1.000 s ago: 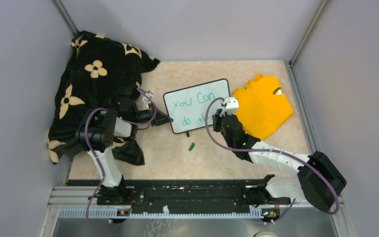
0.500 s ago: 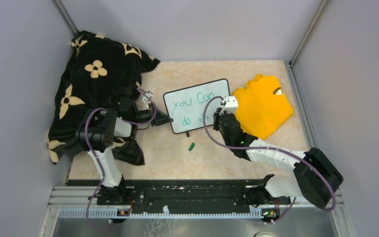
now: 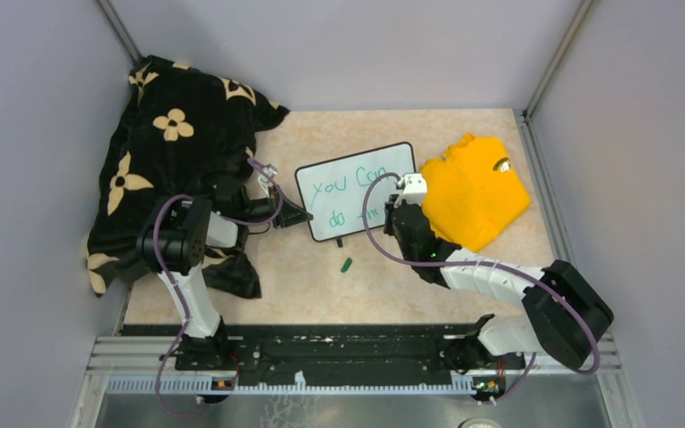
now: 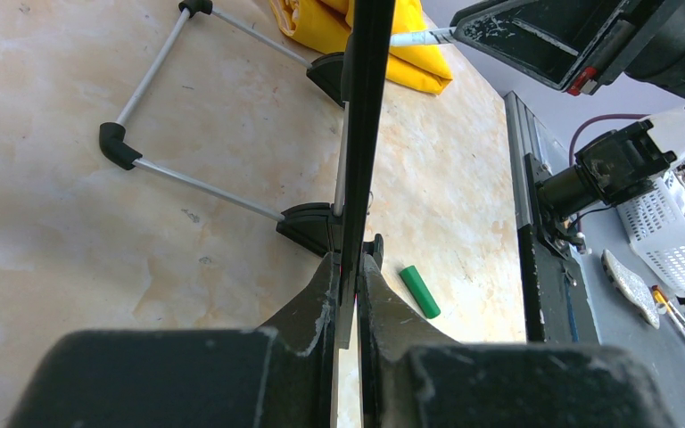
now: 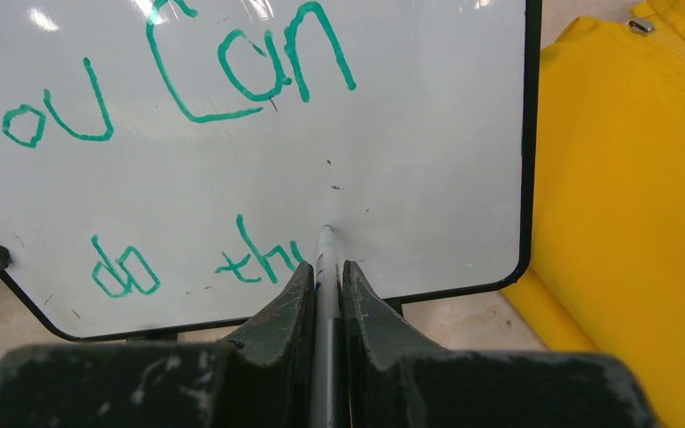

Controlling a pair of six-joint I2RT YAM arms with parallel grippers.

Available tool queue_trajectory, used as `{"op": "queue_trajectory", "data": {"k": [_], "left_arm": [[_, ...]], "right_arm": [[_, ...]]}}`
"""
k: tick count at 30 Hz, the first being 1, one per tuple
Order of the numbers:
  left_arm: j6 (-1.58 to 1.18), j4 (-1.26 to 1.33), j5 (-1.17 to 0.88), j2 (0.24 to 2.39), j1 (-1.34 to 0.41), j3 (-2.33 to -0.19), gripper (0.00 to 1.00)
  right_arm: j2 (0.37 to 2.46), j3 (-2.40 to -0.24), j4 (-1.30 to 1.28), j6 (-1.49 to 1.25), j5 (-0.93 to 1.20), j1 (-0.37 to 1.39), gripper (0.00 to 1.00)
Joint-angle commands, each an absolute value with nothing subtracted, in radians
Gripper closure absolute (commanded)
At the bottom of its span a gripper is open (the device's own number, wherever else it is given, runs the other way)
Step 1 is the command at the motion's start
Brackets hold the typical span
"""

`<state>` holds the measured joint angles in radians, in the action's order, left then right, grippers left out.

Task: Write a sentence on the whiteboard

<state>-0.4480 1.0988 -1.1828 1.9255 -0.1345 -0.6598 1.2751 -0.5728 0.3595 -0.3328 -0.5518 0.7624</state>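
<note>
Glare streaks the glossy white face of the whiteboard (image 5: 428, 125), rimmed in thin black plastic and backed by bare metal rods (image 4: 205, 189) with black plastic elbows, amid a smooth marble-patterned tabletop (image 4: 71, 223), a matt yellow cloth shirt (image 5: 624, 223), a plush black blanket (image 3: 178, 125), a smooth pale marker (image 5: 325, 254) and a green plastic cap (image 4: 420, 292).

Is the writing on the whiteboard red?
No, the writing on the whiteboard is green, reading "You Can" above "do th".

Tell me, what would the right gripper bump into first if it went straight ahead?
The whiteboard. The right gripper points straight at it, and the tip of the marker it holds seems to touch the white surface just right of the green "th".
</note>
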Motion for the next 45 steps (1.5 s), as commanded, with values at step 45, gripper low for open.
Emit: {"op": "queue_trajectory", "data": {"k": [45], "left_arm": [[-0.425, 1.002, -1.157, 1.947, -0.153, -0.661, 1.00]], "right_arm": [[1.280, -0.571, 0.294, -0.380, -0.614, 0.752, 1.00]]}}
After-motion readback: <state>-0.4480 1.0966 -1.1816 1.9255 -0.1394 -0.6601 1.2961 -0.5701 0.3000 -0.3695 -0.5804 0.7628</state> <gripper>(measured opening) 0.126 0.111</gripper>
